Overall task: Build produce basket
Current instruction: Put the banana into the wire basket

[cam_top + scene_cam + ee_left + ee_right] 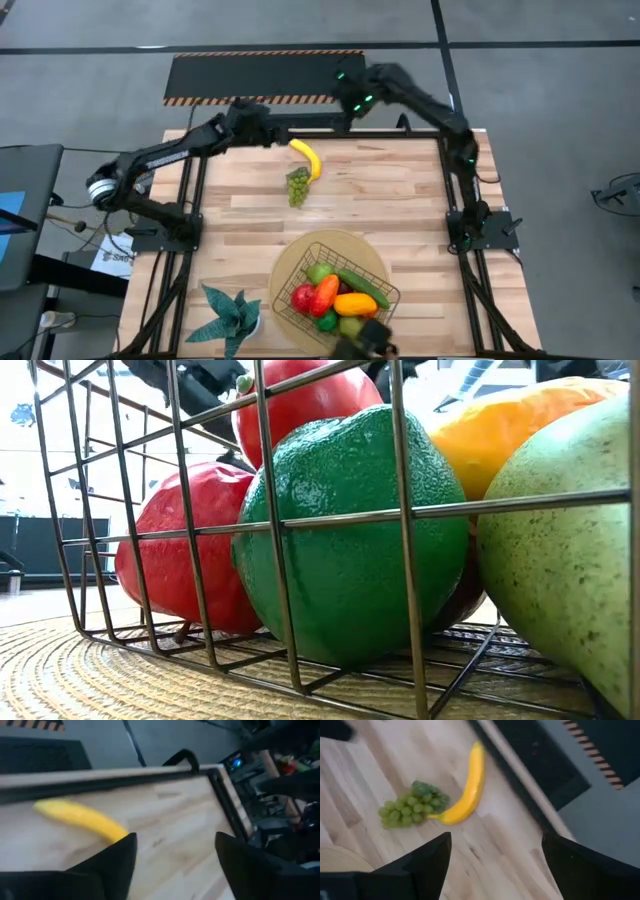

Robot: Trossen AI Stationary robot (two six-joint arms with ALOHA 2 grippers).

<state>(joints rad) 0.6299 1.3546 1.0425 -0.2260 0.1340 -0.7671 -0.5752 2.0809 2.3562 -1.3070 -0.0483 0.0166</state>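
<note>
Banana [307,158], grapes [298,186] on table, outside basket [288,296]

L hand [175,865] open, empty; R hand [495,865] open, empty; both raised

Beyond my wooden table [400,200] lies grey floor [540,90], a black mat with striped hazard edging [265,75], and bright windows [40,420].

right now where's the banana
High view: the banana lies on the table's far middle, outside the basket, its lower end beside the grapes.
</note>
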